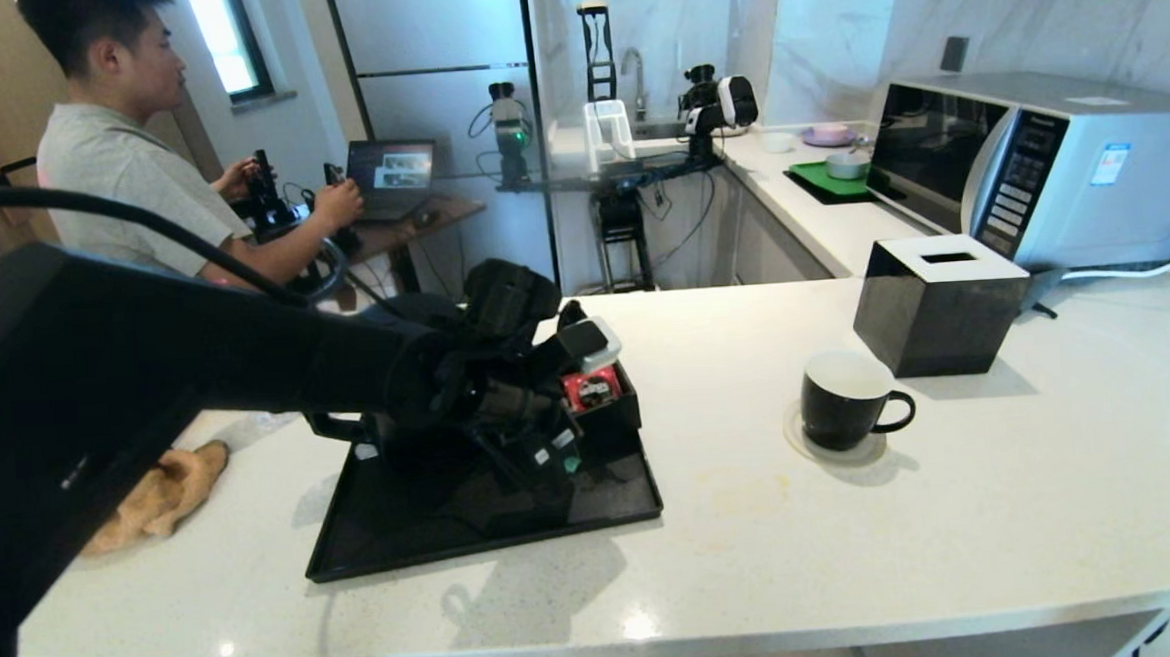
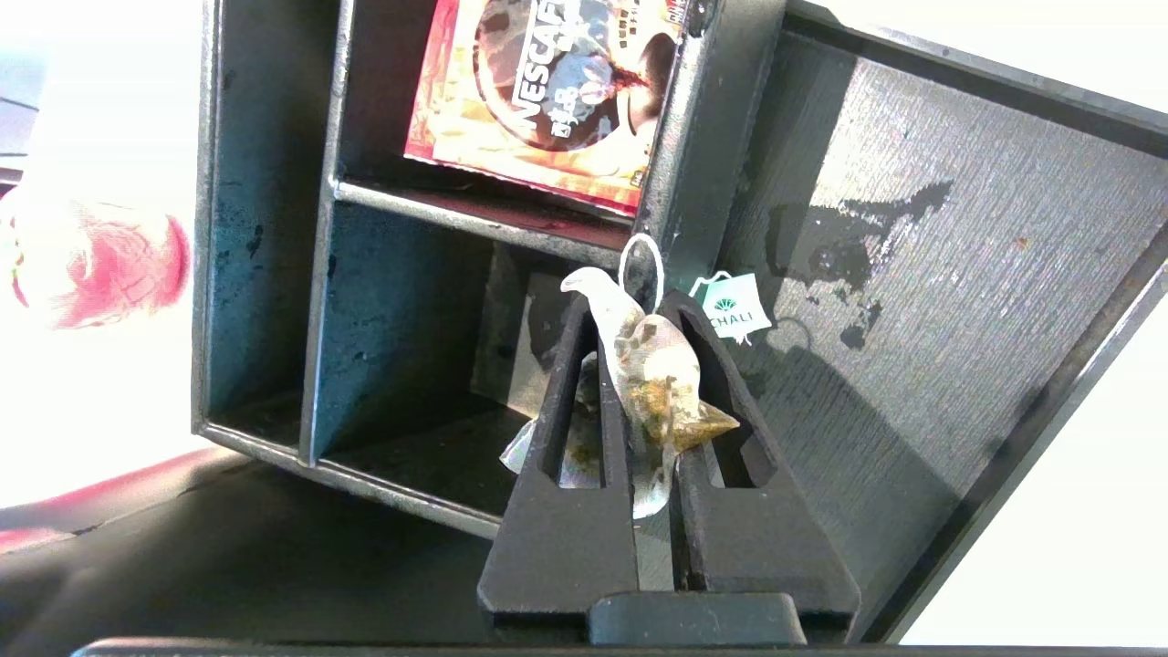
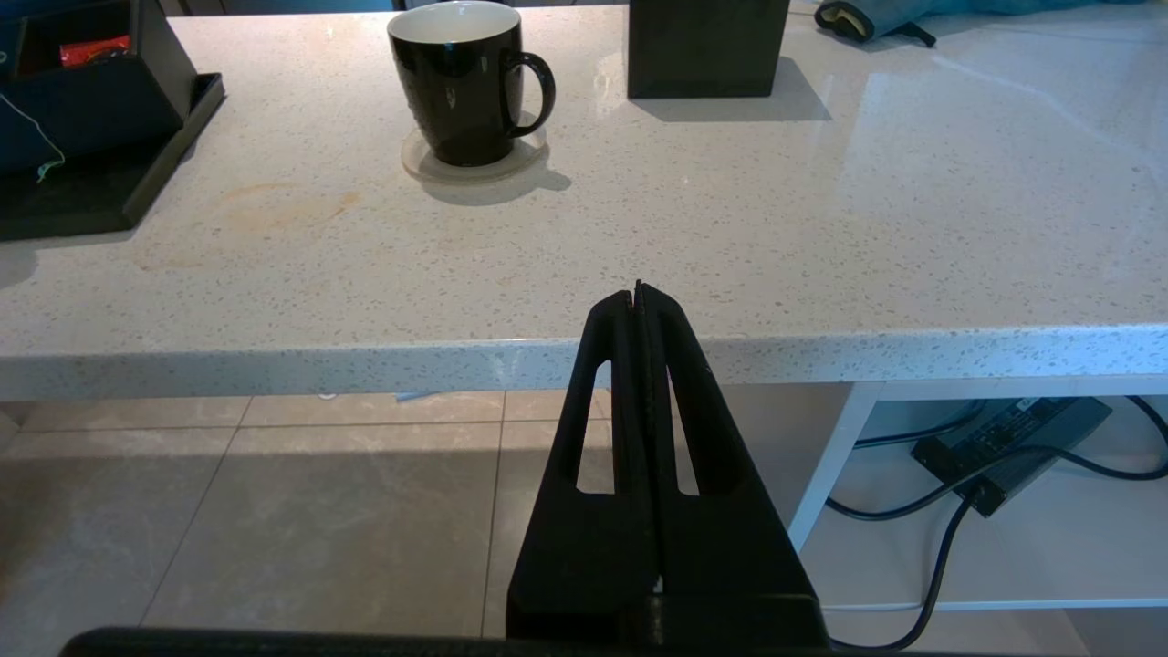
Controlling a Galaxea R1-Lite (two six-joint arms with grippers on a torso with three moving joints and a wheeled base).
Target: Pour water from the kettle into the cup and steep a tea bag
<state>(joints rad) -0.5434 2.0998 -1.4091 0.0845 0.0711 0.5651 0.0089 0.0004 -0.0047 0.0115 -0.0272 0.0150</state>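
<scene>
My left gripper is shut on the tea bag, a grey translucent pyramid pinched between the fingers, with its teal tag hanging beside on a thin string. It hovers just above the black tray, next to the black organizer box. In the head view the left gripper is over the tray. The cup, black with a white inside, stands on a clear coaster to the right, also seen as the cup. My right gripper is shut and empty, in front of the counter's front edge. The kettle is hidden behind my left arm.
A red sachet stands in the organizer. A black cube tissue box sits behind the cup, with a microwave further back. An orange cloth lies left of the tray. A person sits at the far left.
</scene>
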